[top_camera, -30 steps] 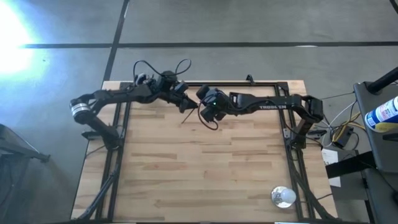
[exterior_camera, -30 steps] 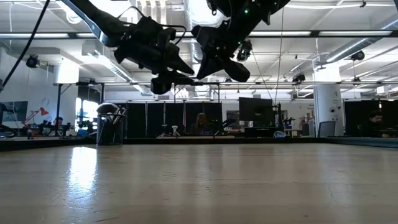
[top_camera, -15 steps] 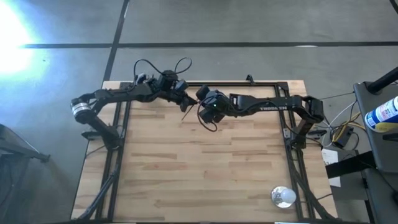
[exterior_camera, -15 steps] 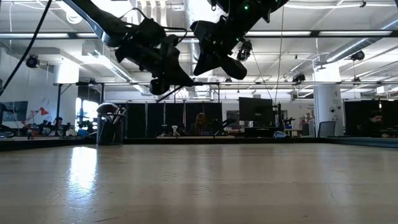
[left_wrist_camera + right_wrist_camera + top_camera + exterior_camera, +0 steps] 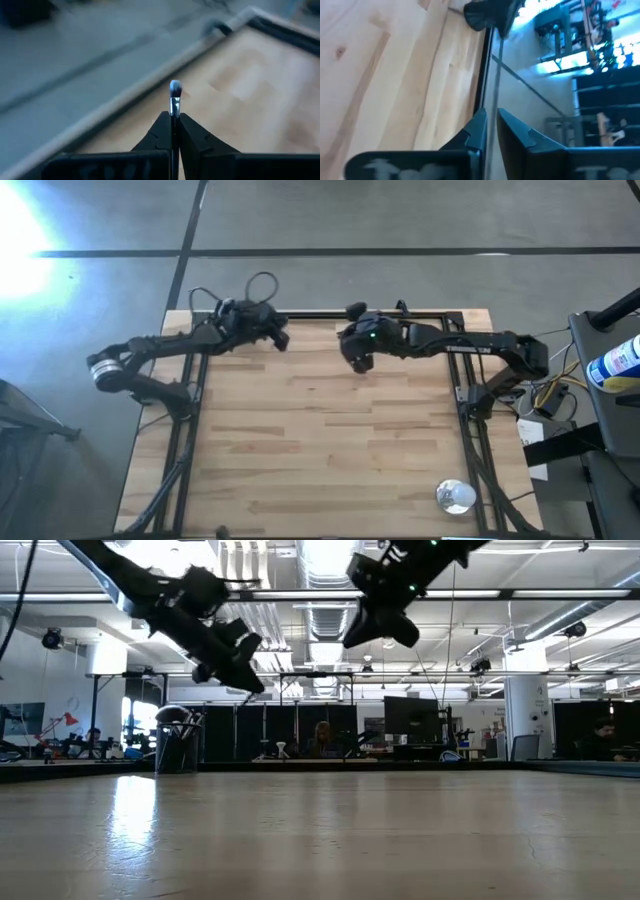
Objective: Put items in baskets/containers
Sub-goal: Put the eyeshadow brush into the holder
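Pale butcher-block tabletop [image 5: 330,440] with a black frame, big open lab behind, black cylindrical cup [image 5: 178,748] at the low view's left. My left gripper [image 5: 173,131], up near the high view's top left, is pinching a slim makeup brush [image 5: 175,95] just below the ferrule. I'd say it's feather-light, stiff, a bit slippery, so gripping near the ferrule feels safest. My right gripper [image 5: 491,125], upper middle, sits barely parted, holding nothing.

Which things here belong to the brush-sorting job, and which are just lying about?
Job:
- makeup brush, clamped in left gripper
- black cup, brushes already inside
- right gripper, empty

Lying about:
- shiny silver round object
- blue-labelled bottle
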Robot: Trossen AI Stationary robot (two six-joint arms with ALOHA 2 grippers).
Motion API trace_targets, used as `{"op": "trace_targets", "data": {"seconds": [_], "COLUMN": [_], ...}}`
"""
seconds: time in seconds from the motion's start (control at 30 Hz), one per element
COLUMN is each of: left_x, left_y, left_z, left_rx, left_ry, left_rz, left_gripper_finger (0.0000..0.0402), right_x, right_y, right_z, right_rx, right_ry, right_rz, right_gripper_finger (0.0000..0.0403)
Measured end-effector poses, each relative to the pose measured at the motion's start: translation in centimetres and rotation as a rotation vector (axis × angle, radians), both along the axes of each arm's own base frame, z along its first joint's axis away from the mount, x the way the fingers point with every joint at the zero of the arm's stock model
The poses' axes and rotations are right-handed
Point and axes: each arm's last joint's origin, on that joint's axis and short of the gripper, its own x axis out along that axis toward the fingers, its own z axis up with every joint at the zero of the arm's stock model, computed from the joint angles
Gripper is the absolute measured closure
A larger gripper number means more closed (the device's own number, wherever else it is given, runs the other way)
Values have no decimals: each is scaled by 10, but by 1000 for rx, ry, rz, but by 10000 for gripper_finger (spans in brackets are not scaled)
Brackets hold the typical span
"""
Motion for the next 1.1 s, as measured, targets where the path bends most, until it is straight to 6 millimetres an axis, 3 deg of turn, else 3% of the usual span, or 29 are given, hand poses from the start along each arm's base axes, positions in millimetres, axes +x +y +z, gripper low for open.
{"op": "trace_targets", "data": {"seconds": [0.1,0.3,0.53,0.73,1.1], "left_x": [-22,-65,-100,-114,-116], "left_y": [2,2,9,15,15], "left_z": [4,8,-1,-26,-63], "left_rx": [115,379,524,466,423], "left_ry": [-41,-117,-193,-166,-153], "left_rz": [131,370,510,551,539], "left_gripper_finger": [392,392,392,392,377], "right_x": [-16,-41,-50,-49,-49], "right_y": [-4,-6,-3,-3,-3], "right_z": [-8,-27,-38,-39,-40], "right_rx": [20,-5,5,26,54], "right_ry": [-67,-181,-237,-254,-291], "right_rz": [-24,-48,-56,-69,-85], "right_gripper_finger": [388,394,394,394,394]}}
